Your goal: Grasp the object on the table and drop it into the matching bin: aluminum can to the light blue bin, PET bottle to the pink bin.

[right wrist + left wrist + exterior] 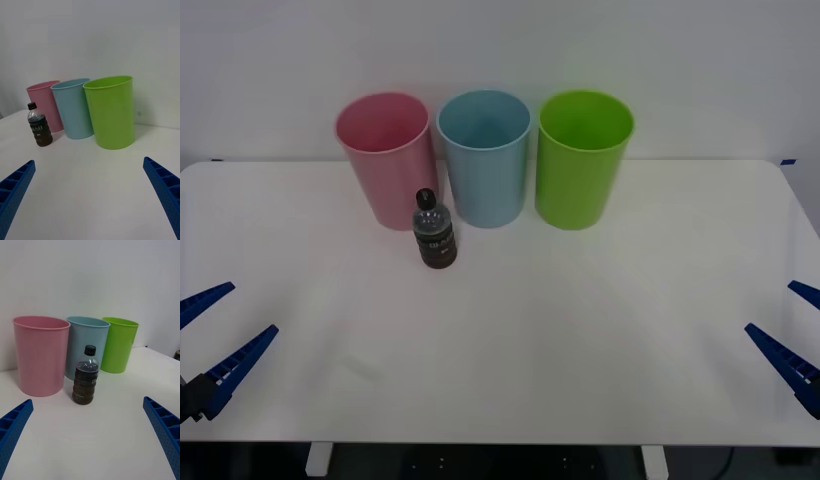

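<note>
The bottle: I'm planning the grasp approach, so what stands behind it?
Behind the bottle stand the pink bin and light blue bin. It covers a bit of their lower walls.

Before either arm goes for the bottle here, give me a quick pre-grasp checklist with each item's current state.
1. Bottle upright on the table, cap on: ok.
2. Left gripper open, raised at the table's left edge: ok.
3. Right gripper open, at the table's right edge: ok.
4. Path from left gripper to bottle free of things: ok.
5. Pink bin upright, mouth open: ok.
6. Room to close around the bottle: it stands just in front of the pink bin and the light blue bin; contact cannot tell.
</note>
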Robot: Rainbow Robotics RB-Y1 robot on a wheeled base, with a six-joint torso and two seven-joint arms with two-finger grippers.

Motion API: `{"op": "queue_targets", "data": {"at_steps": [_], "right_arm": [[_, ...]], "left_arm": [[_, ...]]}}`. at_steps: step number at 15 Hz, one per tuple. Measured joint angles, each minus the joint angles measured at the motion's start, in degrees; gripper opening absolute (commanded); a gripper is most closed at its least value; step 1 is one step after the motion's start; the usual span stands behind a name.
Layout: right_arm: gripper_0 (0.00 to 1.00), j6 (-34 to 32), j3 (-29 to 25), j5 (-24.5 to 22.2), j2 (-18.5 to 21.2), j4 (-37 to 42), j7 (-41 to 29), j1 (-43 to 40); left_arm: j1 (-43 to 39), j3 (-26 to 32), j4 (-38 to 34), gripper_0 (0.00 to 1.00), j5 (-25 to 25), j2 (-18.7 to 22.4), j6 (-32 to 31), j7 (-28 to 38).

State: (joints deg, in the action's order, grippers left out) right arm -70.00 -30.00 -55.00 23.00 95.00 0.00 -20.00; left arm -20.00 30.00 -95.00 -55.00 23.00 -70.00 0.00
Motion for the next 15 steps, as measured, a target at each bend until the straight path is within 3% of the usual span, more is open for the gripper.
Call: {"op": "queue_targets", "data": {"at_steps": [10, 15], "right_arm": [[1.0, 0.0, 0.0, 0.0, 0.0, 0.0, 0.0, 0.0], [1.0, 0.0, 0.0, 0.0, 0.0, 0.0, 0.0, 0.0]], "left_arm": [[-0.29, -2.27, 0.7, 1.0, 0.99, -1.47, 0.18, -0.2], [0.77, -4.85, 0.73, 1.0, -2.33, -1.64, 4.56, -0.35]]}}
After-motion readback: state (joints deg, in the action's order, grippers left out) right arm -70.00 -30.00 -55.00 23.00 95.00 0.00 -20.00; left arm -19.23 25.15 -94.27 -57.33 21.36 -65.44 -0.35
